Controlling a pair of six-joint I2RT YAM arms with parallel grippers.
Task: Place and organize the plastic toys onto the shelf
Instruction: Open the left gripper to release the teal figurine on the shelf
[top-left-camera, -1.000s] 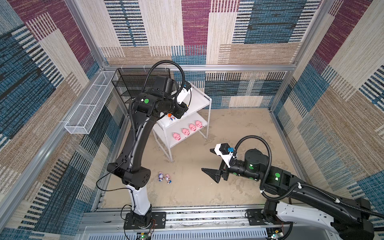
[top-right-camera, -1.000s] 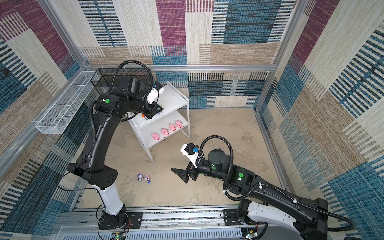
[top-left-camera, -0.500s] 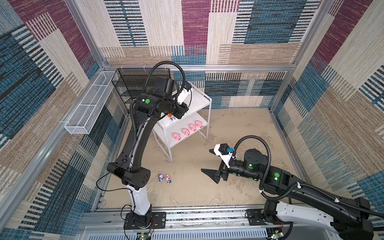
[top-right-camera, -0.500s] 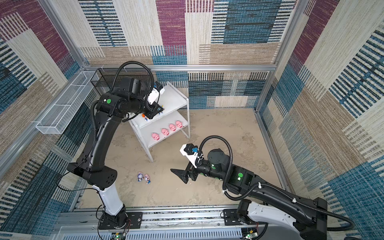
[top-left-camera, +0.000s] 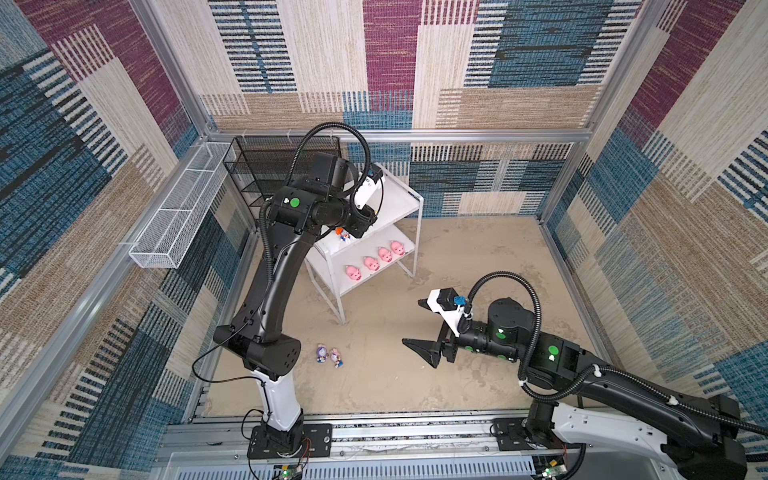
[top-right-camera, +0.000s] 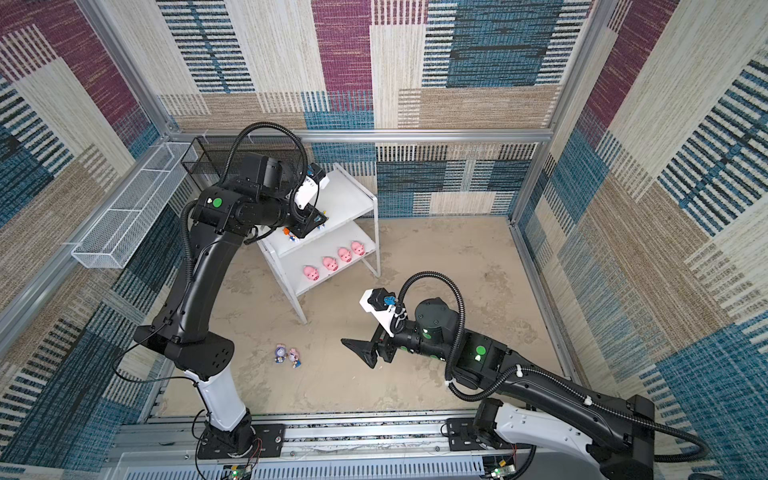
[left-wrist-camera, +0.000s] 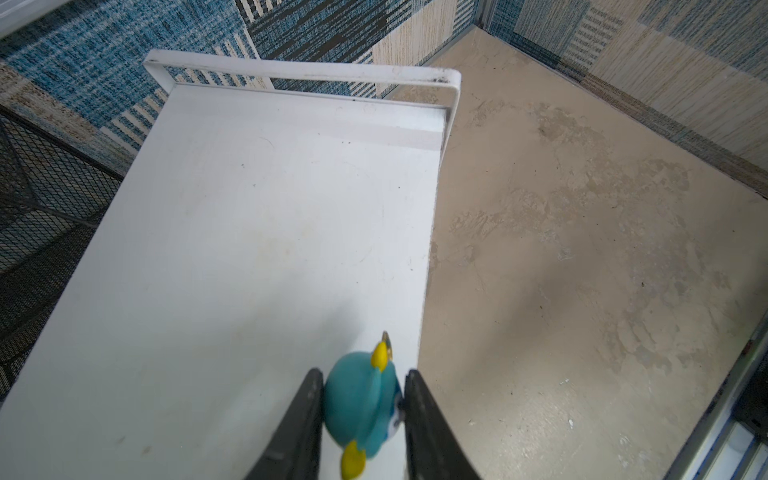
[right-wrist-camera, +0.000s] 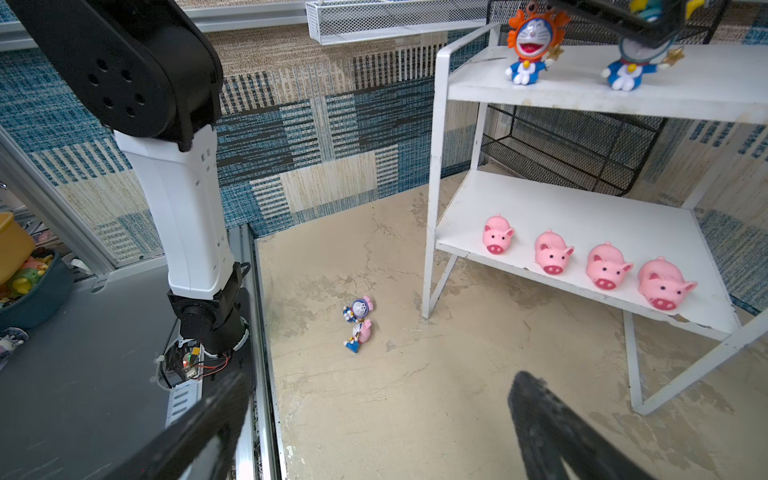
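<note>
— Where is the blue figure?
— On the shelf's top board, right at its front edge. It stands upright, long axis vertical, with its front turned out over that edge toward the floor.
— And the left claw?
— It reaches over the figure from above, with a jaw on each side of the hood. It is opening around it, going by the left wrist view.
— What does that view miss?
— The face and feet. The right wrist view shows the feet on the board. It also shows the orange figure standing beside it, nearer the end corner and facing the same way. In both top views the arm hides most of this.
— Right claw?
— Spread wide, above the floor.
— The rest?
— Four pigs sit in a row along the lower board's front edge, snouts outward. Two figures lie touching on the floor, off the shelf's corner leg.
</note>
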